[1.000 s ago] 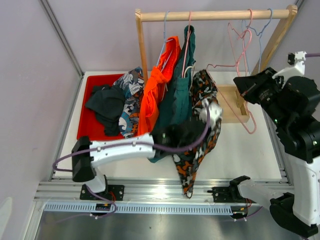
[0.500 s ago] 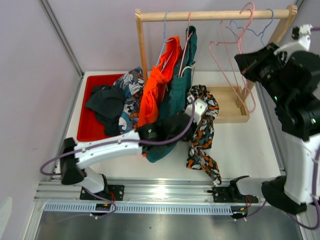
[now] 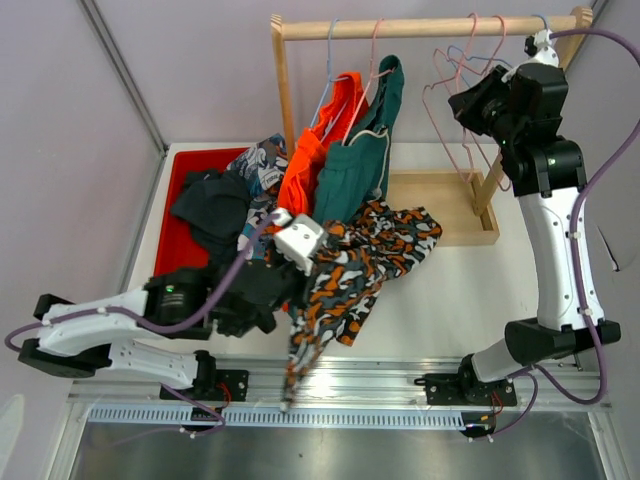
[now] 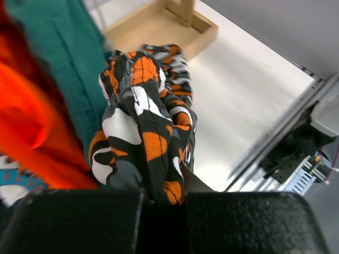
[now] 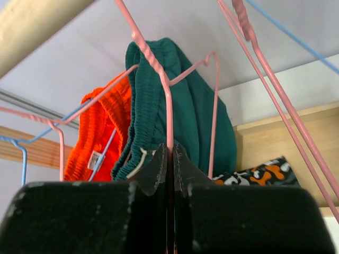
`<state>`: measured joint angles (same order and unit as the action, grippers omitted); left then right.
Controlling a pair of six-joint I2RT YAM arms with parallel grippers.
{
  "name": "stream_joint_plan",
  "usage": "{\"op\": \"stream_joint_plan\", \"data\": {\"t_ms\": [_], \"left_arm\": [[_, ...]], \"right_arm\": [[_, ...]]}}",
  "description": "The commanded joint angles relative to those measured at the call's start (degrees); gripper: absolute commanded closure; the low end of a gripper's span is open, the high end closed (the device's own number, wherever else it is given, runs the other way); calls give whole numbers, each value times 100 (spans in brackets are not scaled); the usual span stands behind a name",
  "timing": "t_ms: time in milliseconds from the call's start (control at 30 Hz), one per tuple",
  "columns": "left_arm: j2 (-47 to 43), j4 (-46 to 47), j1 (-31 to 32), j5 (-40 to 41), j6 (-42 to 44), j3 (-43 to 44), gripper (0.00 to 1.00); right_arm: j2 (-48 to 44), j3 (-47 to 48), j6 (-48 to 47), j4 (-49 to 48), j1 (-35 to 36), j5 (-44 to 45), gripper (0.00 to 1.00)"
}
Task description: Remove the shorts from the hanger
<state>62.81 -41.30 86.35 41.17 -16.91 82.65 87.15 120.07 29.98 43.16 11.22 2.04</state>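
Note:
My left gripper (image 3: 290,248) is shut on the orange-black-white print shorts (image 3: 355,275), which drape across the table off any hanger; they fill the left wrist view (image 4: 145,127). Bright orange shorts (image 3: 315,150) and dark teal shorts (image 3: 365,150) hang on hangers from the wooden rail (image 3: 420,28); both show in the right wrist view, the orange pair (image 5: 100,132) and the teal pair (image 5: 185,111). My right gripper (image 3: 468,105) is shut on an empty pink hanger (image 5: 159,79) up at the rail. Near-black shorts (image 3: 212,210) and blue-white print shorts (image 3: 262,170) lie in the red tray (image 3: 175,255).
Several empty pink and blue hangers (image 3: 470,70) hang at the rail's right end. The rack's wooden base (image 3: 440,205) sits behind the print shorts, its left post (image 3: 284,90) by the tray. A metal rail (image 3: 400,375) runs along the near table edge.
My left gripper pulled the print shorts up and left, off the rack, toward the tray. My right gripper moved the empty pink hanger back toward the rail.

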Motion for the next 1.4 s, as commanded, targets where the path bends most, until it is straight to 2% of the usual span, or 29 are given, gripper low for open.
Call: {"op": "stream_joint_plan", "data": {"t_ms": [0, 67, 100, 167, 200, 233, 267, 333, 367, 500, 633, 733, 800, 933, 1000, 1067, 1133, 1200, 1300, 1367], "left_arm": [[-286, -1195, 40, 970, -24, 925, 100], [-252, -1573, 40, 1583, 274, 1208, 100], [-216, -1600, 40, 1796, 450, 1618, 100], [-155, -1505, 40, 2331, 1115, 1885, 100], [-137, -1330, 32, 2500, 1433, 2156, 100], [-137, -867, 23, 2641, 2149, 2220, 100], [-137, -575, -3, 2720, 2531, 2290, 100], [-163, 266, -91, 2800, 3138, 2395, 100], [-172, 515, -135, 2783, 3672, 2413, 100], [-111, 1500, -355, 2695, 4712, 2712, 100], [-23, 3035, -408, 2712, 6194, 3124, 100], [196, 3731, -495, 2642, 7057, 3538, 100], [459, 3735, -653, 2502, 7175, 3968, 100], [750, 3497, -1197, 2282, 7140, 4207, 100], [838, 3174, -1549, 2090, 6834, 4162, 100], [961, 2497, -2199, 1861, 6114, 4224, 100], [1206, 1838, -2963, 1474, 5402, 4643, 100], [1417, 1521, -3525, 1054, 4988, 4891, 100], [1988, 1282, -4920, 631, 4513, 5427, 100], [2514, 1107, -5494, 245, 4013, 5725, 100]], "right_arm": [[-697, -746, -27, -597, -59, -143, 100], [-962, -1133, -9, -703, -76, -143, 100], [-1094, -1457, -1, -712, -94, -143, 100], [-1455, -1758, -1, -747, -94, -308, 100], [-1560, -1890, -27, -739, -103, -319, 96], [-1761, -2126, -44, -730, -103, -345, 70], [-1833, -2224, -53, -721, -103, -362, 49], [-2000, -2452, -88, -668, -103, -354, 14], [-2122, -2523, -106, -616, -103, -354, 2], [-2387, -2857, -159, -536, -120, -319, 0], [-2572, -3182, -150, -571, -147, -345, 1], [-2651, -3385, -124, -633, -147, -389, 1], [-2695, -3499, -71, -677, -147, -433, 1], [-2739, -3622, -36, -765, -138, -512, 1], [-2748, -3657, -27, -765, -138, -529, 1], [-2791, -3719, -36, -765, -155, -547, 0], [-2835, -3789, -62, -756, -147, -582, 1], [-2862, -3833, -71, -747, -156, -643, 1], [-2888, -3921, -106, -730, -164, -714, 1], [-2914, -3956, -167, -695, -182, -775, 1]]}}
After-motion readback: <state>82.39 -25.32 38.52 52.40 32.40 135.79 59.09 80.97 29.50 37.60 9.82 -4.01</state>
